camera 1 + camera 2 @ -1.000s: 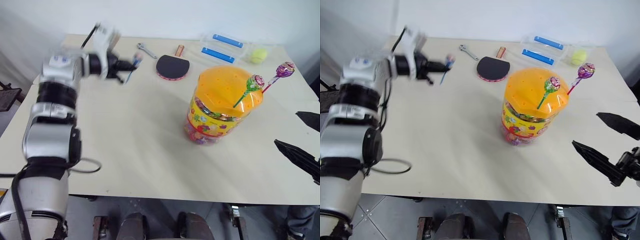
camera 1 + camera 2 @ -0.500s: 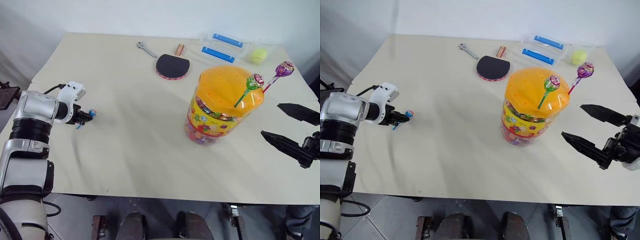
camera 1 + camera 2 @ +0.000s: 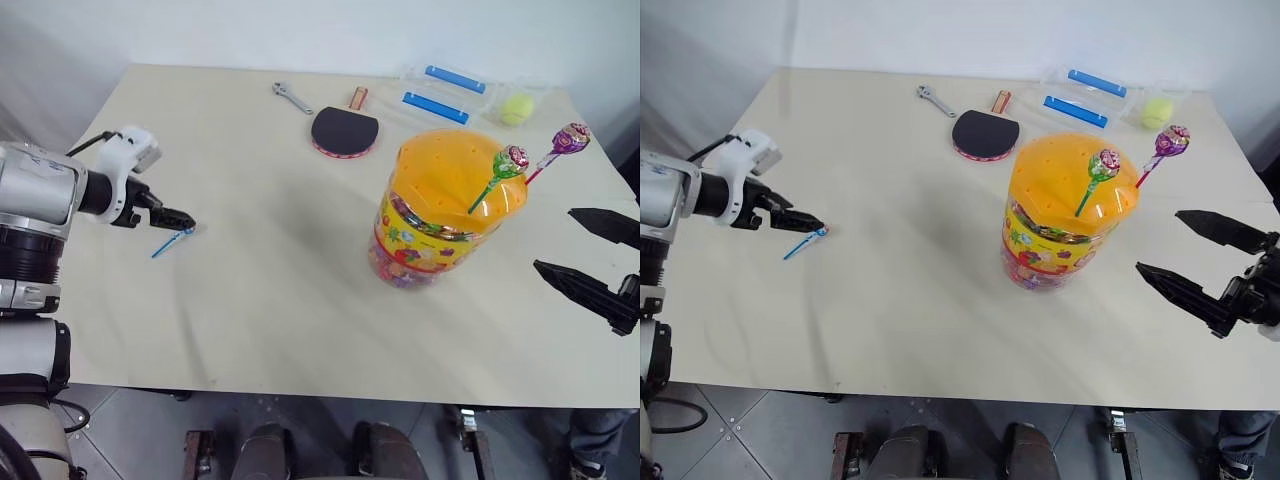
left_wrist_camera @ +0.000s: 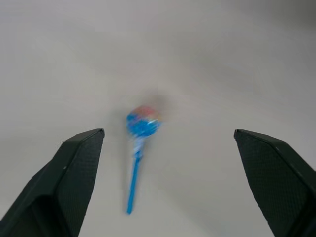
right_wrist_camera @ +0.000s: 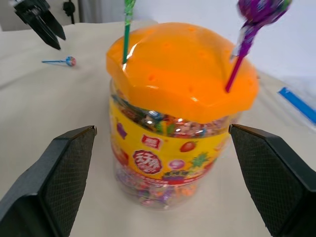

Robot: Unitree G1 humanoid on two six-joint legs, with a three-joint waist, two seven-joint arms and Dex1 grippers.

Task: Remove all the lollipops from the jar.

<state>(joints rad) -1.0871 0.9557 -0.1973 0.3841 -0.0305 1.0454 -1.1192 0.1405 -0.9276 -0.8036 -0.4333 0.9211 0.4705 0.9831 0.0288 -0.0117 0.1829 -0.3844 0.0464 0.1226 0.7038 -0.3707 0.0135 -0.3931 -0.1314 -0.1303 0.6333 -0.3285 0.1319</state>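
The jar (image 3: 445, 215), a clear tub with a domed orange lid, stands right of the table's middle. Two lollipops stick up from its lid, one on a green stick (image 3: 510, 162) and one on a red stick (image 3: 570, 137). A third lollipop (image 3: 172, 243) on a blue stick lies flat on the table at the left. My left gripper (image 3: 185, 222) hovers just behind it, open and empty, with the candy (image 4: 140, 128) between its spread fingers in the left wrist view. My right gripper (image 3: 590, 255) is open to the right of the jar, facing it (image 5: 177, 98).
At the back of the table lie a black table tennis paddle (image 3: 344, 130), a wrench (image 3: 292, 98), flat clear boxes with blue bars (image 3: 445, 92) and a yellow-green ball (image 3: 516, 108). Bare tabletop (image 3: 270, 290) stretches between the left lollipop and the jar.
My left gripper brought the blue-stick lollipop from the back of the table to the near left, opened, and left it lying on the table. The right gripper stayed open beside the jar.
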